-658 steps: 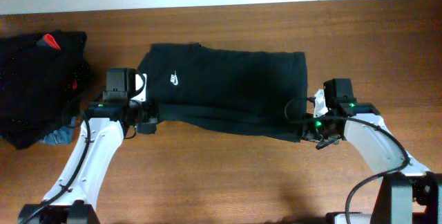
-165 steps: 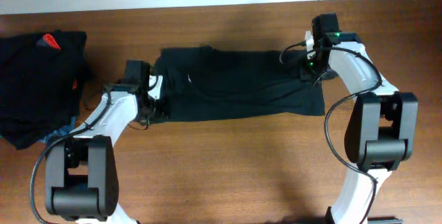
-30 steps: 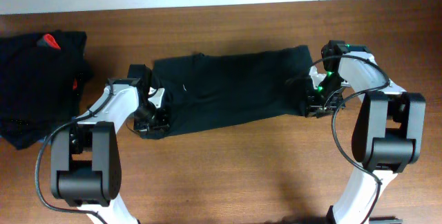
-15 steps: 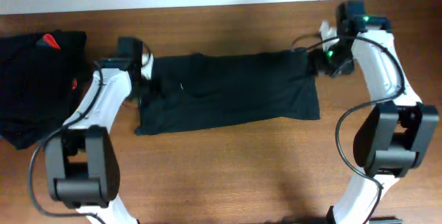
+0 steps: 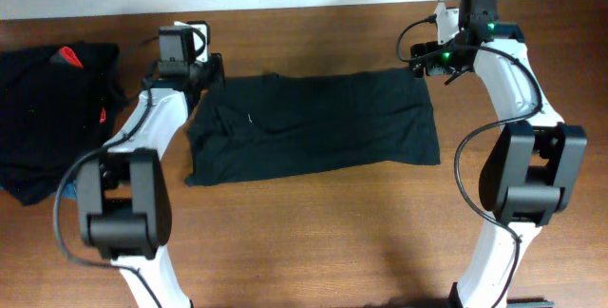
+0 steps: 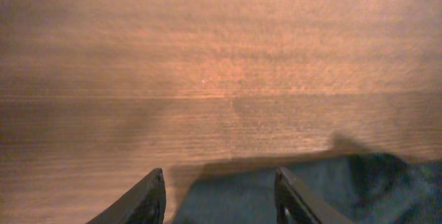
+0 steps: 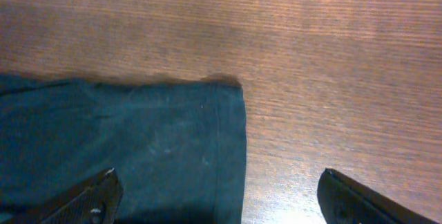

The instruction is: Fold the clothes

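Note:
The handled piece of the clothes, a plain black garment (image 5: 313,123), lies flat as a wide band in the middle of the table. My left gripper (image 5: 198,68) hovers at its far left corner. In the left wrist view the gripper (image 6: 218,175) is open, with dark cloth (image 6: 304,189) lying on the table below the jaws. My right gripper (image 5: 425,61) hangs over the far right corner. In the right wrist view it (image 7: 217,175) is wide open above the cloth corner (image 7: 152,141), holding nothing.
A heap of other black clothes (image 5: 52,108) with a red tag lies at the table's left end. Bare brown wood (image 5: 313,241) runs along the front, and a narrow strip of table (image 5: 313,32) lies behind the garment, below the pale wall.
Both arms carried the garment's near edge toward the far side and laid it down. Both grippers then opened and let go of the cloth, and now stand at its far corners.

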Available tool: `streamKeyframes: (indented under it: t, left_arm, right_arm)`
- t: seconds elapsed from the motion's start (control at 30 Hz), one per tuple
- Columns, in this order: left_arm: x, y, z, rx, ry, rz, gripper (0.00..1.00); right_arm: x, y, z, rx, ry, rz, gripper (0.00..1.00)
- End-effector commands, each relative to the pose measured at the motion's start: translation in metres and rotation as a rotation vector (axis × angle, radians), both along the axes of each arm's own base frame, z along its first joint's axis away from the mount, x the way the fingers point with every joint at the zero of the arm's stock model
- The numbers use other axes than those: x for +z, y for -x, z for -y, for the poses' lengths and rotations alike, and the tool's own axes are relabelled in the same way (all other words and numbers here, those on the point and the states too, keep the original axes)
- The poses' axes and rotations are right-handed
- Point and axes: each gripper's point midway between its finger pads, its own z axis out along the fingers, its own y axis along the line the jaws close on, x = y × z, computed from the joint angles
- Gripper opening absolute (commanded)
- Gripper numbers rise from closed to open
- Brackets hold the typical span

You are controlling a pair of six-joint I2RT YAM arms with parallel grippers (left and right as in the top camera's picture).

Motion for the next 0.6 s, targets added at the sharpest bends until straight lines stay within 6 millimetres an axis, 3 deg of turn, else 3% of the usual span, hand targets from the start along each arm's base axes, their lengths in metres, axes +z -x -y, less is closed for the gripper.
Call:
streamKeyframes:
  t: [0.0,0.17,0.3,0.4,0.57]
  left_arm:
    - [-0.030,-0.004,0.007,-0.031,0.054,-0.028,0.50]
    - [-0.051,-0.002,0.015,-0.043,0.197,-0.073,0.50]
    - [-0.056,0.002,0.011,-0.033,0.193,-0.097,0.51]
    - [-0.058,0.001,0.004,0.000,0.166,-0.096,0.57]
    - [-0.064,0.009,0.006,0.013,0.190,-0.143,0.56]
  right_arm:
    - [0.001,-0.003,-0.001,0.015,-0.013,0.010,0.95]
    - [0.000,-0.001,-0.001,0.015,-0.013,0.002,0.96]
    - [-0.001,0.001,-0.002,0.015,-0.014,-0.008,0.95]
    - [-0.002,0.004,-0.002,0.015,-0.015,-0.018,0.96]
    - [-0.002,0.004,-0.002,0.015,-0.015,-0.021,0.96]
